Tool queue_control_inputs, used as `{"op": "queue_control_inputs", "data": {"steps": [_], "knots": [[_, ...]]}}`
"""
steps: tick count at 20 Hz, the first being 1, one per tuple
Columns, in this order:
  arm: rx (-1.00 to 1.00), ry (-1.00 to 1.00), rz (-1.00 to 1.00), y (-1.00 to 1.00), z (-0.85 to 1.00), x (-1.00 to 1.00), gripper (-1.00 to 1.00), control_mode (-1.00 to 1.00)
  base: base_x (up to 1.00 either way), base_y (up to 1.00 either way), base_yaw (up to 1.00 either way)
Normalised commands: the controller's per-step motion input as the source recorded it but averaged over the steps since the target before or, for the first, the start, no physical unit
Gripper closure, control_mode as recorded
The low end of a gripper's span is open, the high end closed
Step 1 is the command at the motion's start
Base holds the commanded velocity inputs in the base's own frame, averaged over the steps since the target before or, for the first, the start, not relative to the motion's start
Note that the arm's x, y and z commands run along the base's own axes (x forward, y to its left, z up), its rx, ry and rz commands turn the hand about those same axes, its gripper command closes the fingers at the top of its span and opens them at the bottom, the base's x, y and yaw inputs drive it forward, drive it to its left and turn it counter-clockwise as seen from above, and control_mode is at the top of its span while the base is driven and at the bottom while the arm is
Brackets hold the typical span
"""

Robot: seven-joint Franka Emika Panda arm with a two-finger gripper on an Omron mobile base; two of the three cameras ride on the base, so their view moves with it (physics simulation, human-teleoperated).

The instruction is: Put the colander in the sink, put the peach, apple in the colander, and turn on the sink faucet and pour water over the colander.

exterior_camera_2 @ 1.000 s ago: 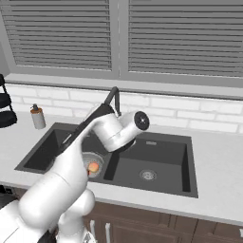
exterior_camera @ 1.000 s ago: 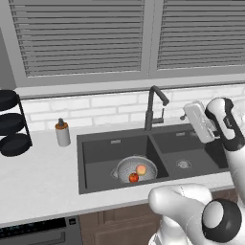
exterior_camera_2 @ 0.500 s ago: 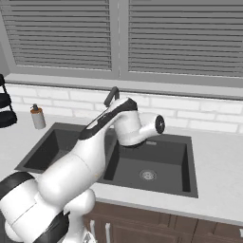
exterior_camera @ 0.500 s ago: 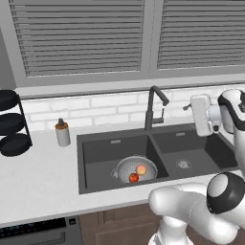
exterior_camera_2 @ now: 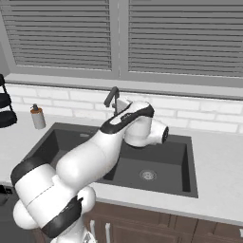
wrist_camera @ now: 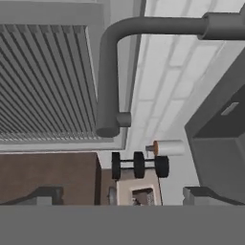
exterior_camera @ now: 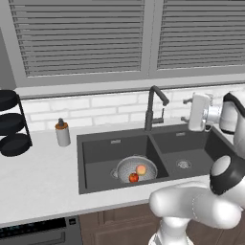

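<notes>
The silver colander (exterior_camera: 123,167) sits in the left basin of the dark sink (exterior_camera: 103,153). Inside it lie the pale peach (exterior_camera: 141,169) and, just in front, the red apple (exterior_camera: 134,177). The dark gooseneck sink faucet (exterior_camera: 149,109) stands behind the divider, with no water running. My gripper (exterior_camera: 184,110) hovers open over the right basin, to the right of the faucet, fingers pointing left at it and nothing between them. In the rolled hand view the faucet (wrist_camera: 107,72) curves ahead of the open gripper (wrist_camera: 124,198). From the right base view my arm hides the colander; the faucet top (exterior_camera_2: 112,97) shows.
A soap dispenser (exterior_camera: 62,132) stands on the counter left of the sink, with a black dish rack (exterior_camera: 10,124) further left. White tiled wall and shuttered windows close off the back. The right basin (exterior_camera_2: 156,166) lies below the hand.
The hand has swung slightly back towards the wall and turned more upright, fingers towards the faucet. Its jaws stayed open; the fruit and colander have not moved.
</notes>
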Motion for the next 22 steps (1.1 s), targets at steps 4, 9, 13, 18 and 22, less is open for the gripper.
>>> {"op": "queue_control_inputs", "data": {"steps": [4,9,13,18,22], "knots": [[0.07,-0.19,0.11,0.0,0.08,0.43,-1.0,-1.0,0.0,0.0,0.0],[0.01,-0.13,0.12,0.0,0.09,0.39,-1.0,-1.0,0.0,0.0,0.0],[0.0,-0.02,0.12,0.0,0.02,0.33,-1.0,-1.0,0.0,0.0,0.0],[0.0,-0.02,0.08,0.0,0.0,0.29,-1.0,-1.0,0.0,0.0,0.0],[0.0,-0.07,0.07,0.0,0.0,0.2,-1.0,-1.0,0.0,0.0,0.0]]}}
